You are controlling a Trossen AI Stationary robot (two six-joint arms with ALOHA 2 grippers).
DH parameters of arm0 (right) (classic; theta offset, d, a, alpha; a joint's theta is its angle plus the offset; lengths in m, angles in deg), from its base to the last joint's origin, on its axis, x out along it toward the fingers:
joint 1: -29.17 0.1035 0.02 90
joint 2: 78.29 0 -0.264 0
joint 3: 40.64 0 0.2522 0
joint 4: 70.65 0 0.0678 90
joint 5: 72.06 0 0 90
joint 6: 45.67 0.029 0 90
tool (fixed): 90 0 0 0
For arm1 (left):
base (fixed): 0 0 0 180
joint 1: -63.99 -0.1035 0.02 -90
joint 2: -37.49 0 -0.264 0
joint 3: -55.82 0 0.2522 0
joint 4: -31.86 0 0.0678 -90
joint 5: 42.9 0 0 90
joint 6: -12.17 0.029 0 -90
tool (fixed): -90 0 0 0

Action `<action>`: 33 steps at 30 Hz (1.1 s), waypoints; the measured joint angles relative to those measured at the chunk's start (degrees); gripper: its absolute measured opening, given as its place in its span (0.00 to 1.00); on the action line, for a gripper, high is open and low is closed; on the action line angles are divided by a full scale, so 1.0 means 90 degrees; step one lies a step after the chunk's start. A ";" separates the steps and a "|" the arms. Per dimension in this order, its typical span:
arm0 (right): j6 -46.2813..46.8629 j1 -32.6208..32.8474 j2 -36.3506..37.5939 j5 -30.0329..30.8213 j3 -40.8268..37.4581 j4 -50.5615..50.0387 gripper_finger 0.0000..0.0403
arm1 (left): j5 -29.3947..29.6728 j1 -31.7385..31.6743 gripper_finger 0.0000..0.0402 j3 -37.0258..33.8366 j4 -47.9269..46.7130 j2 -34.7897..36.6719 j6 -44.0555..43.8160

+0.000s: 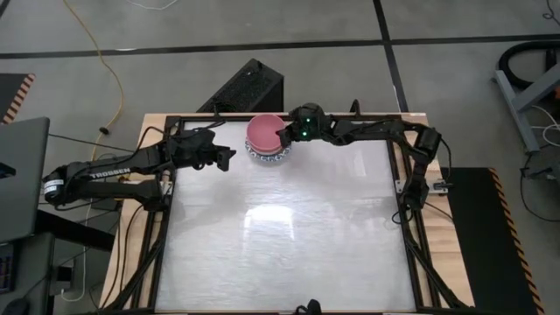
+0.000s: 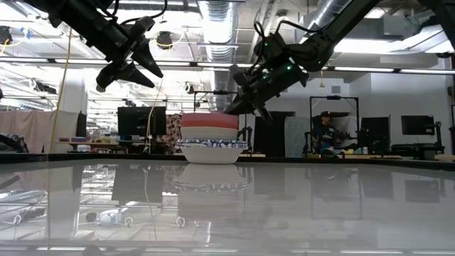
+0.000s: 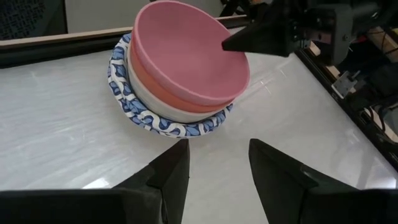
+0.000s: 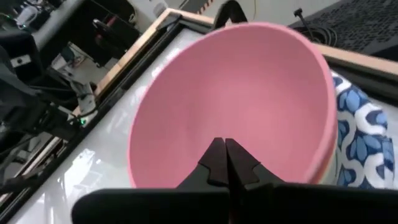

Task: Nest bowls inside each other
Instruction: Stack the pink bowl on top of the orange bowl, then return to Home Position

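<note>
- Right pincer pinched tight, empty, tips over pink bowl rim.
- Pink bowl topping nested stack, blue-patterned bowl at the bottom, just below right pincer.
- Left pincer parted, empty, raised off surface, beside stack.

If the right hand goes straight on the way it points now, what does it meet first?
Most likely the inside of the pink bowl: the shut right hand points straight into it from just above, though depth is unclear.
</note>
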 joint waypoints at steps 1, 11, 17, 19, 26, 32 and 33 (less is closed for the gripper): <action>-0.0010 -0.0001 0.0003 0.0000 0.0001 0.0035 0.00 | 0.0002 0.0000 0.39 0.0000 0.0000 0.0000 0.0000; -0.0163 -0.0075 0.1138 -0.0139 0.0001 0.0131 0.01 | -0.0204 0.0000 0.39 0.0000 0.0283 0.0000 0.0144; -0.0674 -0.0207 0.2825 -0.1330 0.0013 -0.0535 0.06 | -0.1230 -0.0068 0.39 0.0000 0.1932 0.0002 0.0455; -0.0862 -0.0270 0.3422 -0.1832 0.0013 -0.1004 0.07 | -0.1761 -0.0128 0.39 0.0005 0.2523 0.0005 0.0538; -0.1477 -0.0247 0.5351 -0.2158 0.0011 -0.2686 0.08 | -0.2334 -0.0211 0.39 0.0998 0.1960 0.0005 0.1050; -0.1480 0.0087 0.6493 -0.2026 0.0011 -0.3384 0.06 | -0.2056 -0.0032 0.39 0.2339 0.0803 0.0006 0.1604; -0.1475 0.0159 0.6619 -0.2004 0.0009 -0.3428 0.06 | -0.1943 0.0029 0.39 0.2552 0.0604 0.0007 0.1720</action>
